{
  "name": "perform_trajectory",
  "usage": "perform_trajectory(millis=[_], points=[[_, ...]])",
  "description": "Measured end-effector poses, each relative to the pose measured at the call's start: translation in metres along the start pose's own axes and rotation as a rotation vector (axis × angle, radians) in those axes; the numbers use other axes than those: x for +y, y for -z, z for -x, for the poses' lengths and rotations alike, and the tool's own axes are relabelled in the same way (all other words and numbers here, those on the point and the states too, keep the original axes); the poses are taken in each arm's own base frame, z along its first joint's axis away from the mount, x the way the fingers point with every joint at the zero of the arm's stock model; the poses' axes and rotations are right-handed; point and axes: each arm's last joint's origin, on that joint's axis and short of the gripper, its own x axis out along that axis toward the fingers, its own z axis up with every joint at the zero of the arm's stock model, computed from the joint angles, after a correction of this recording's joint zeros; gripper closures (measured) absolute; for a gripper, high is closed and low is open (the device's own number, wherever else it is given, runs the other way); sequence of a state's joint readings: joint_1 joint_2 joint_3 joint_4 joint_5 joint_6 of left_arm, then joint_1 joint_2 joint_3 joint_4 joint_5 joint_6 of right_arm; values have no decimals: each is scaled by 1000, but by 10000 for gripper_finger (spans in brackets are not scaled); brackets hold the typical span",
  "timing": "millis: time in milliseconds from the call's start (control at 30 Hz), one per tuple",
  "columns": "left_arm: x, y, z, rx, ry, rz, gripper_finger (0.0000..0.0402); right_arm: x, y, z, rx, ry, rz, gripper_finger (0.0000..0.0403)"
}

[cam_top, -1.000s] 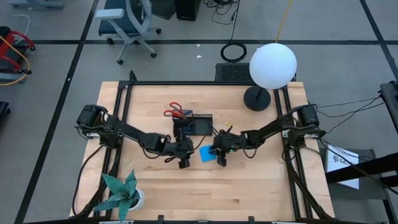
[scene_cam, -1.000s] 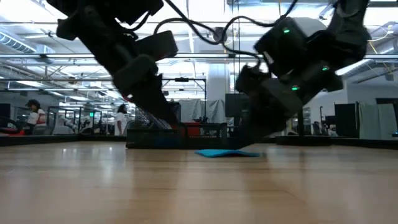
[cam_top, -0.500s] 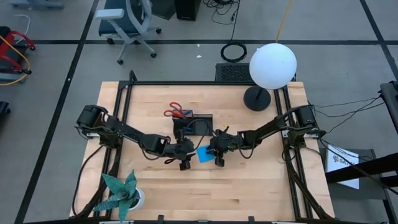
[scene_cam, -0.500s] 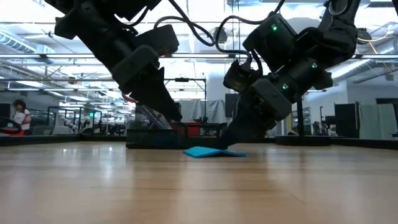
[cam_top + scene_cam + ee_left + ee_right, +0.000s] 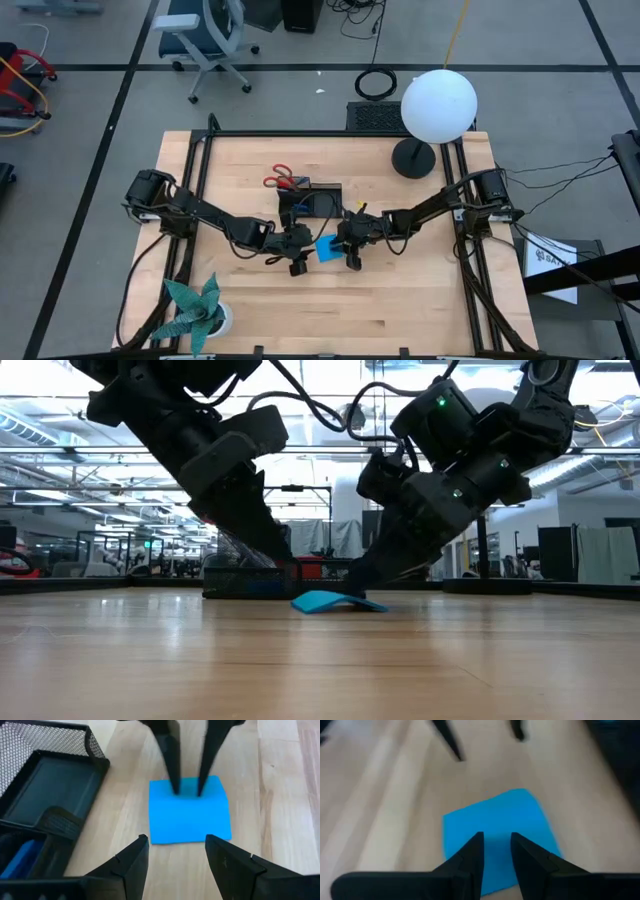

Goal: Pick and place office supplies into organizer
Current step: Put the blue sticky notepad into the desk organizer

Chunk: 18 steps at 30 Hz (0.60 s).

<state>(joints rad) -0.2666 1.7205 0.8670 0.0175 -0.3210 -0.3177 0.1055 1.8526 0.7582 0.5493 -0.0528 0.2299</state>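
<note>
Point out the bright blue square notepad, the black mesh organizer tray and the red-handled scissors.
bright blue square notepad [image 5: 190,822]: left wrist view, its flat top face.
black mesh organizer tray [image 5: 55,782]: left wrist view, its compartment floor.
red-handled scissors [image 5: 280,176]: high view, its red handles.

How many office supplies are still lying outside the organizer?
1: the blue notepad on the table between both hands; the red-handled scissors are in the organizer. Smaller items may be hidden under the arms.

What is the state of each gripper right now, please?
Left gripper: open, holding nothing, just short of the blue notepad.
Right gripper: fingers narrowly apart, tips on the notepad's edge; a grip cannot be told.
</note>
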Motion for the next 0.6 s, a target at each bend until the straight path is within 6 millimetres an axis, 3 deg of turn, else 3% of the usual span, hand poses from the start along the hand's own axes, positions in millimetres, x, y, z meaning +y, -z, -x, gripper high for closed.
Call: perform_trajectory(millis=[333, 600], points=[[-7, 23, -38, 42, 4, 12, 197, 5, -8, 3, -37, -93, 55, 314], [-6, 21, -37, 37, 19, 15, 197, 5, -4, 25, 155, -49, 93, 314]])
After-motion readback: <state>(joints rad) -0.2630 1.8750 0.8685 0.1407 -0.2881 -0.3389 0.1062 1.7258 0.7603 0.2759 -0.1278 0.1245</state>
